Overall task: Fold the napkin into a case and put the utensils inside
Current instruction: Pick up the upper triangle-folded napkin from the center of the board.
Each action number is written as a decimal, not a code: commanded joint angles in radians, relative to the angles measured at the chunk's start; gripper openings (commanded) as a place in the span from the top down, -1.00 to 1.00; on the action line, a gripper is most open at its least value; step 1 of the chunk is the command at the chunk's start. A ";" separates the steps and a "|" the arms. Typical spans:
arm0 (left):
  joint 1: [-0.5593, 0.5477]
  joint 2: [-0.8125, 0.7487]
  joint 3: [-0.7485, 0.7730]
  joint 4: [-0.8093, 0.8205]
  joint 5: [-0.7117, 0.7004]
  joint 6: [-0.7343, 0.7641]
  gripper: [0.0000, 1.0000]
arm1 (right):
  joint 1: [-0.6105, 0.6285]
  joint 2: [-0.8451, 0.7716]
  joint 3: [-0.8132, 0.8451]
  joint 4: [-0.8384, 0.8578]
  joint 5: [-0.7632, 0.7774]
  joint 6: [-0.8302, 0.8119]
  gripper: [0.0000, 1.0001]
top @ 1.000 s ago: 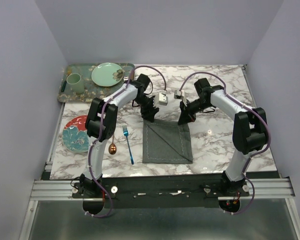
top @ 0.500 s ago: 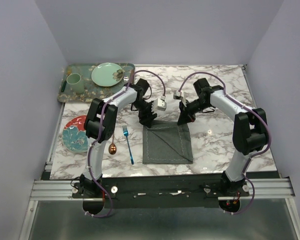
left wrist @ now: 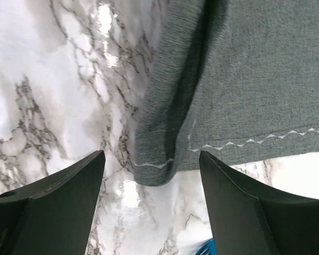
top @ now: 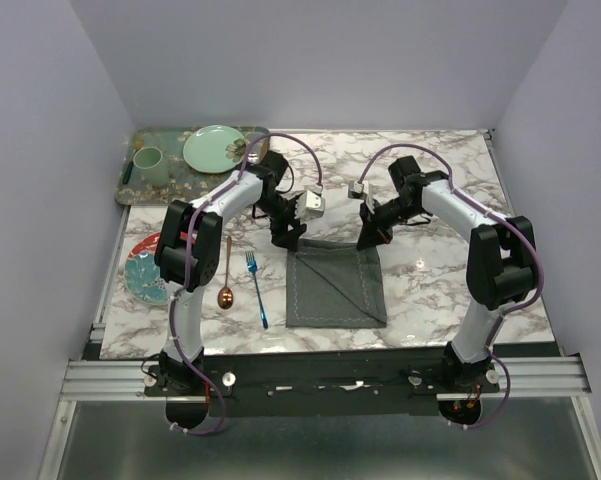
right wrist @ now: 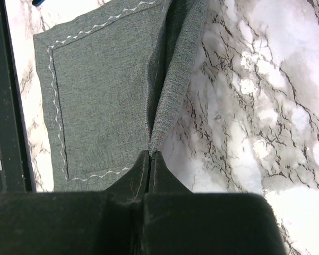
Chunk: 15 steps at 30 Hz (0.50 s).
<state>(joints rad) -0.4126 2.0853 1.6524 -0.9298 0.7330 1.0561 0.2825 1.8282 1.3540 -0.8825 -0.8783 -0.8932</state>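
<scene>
I find the napkin point(top: 335, 285) lying folded at near centre, with the blue fork point(top: 257, 288) and copper spoon point(top: 226, 275) just to its left. The right gripper point(right wrist: 150, 156) has its fingers pressed together on the far right corner. The left gripper point(left wrist: 149, 159) hangs spread over the far left corner, holding nothing. To fold squarely, I judge I should regrip that corner first. Against a second ago, the left jaws stand wider and have drawn back left.

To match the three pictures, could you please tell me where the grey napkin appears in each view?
Top external: napkin, centre of the table.
Left wrist: upper right, its corner reaching bottom centre.
Right wrist: upper left and centre.
Shared landmark: its light stitched border.
</scene>
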 commanded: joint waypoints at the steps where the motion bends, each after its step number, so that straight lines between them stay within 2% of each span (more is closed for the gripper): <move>1: -0.002 -0.028 -0.042 -0.014 0.000 0.065 -0.60 | 0.006 -0.029 -0.004 0.008 0.009 -0.026 0.99; 5: -0.008 0.008 -0.017 -0.014 -0.030 0.061 -0.56 | 0.006 -0.032 0.005 0.005 -0.005 -0.024 0.99; 15: -0.020 0.048 -0.008 -0.018 -0.073 0.067 -0.31 | 0.007 -0.035 0.010 -0.007 -0.014 -0.044 0.99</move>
<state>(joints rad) -0.4232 2.1147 1.6409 -0.9371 0.6868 1.0958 0.2825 1.8282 1.3540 -0.8833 -0.8791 -0.9131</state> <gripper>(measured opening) 0.667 0.017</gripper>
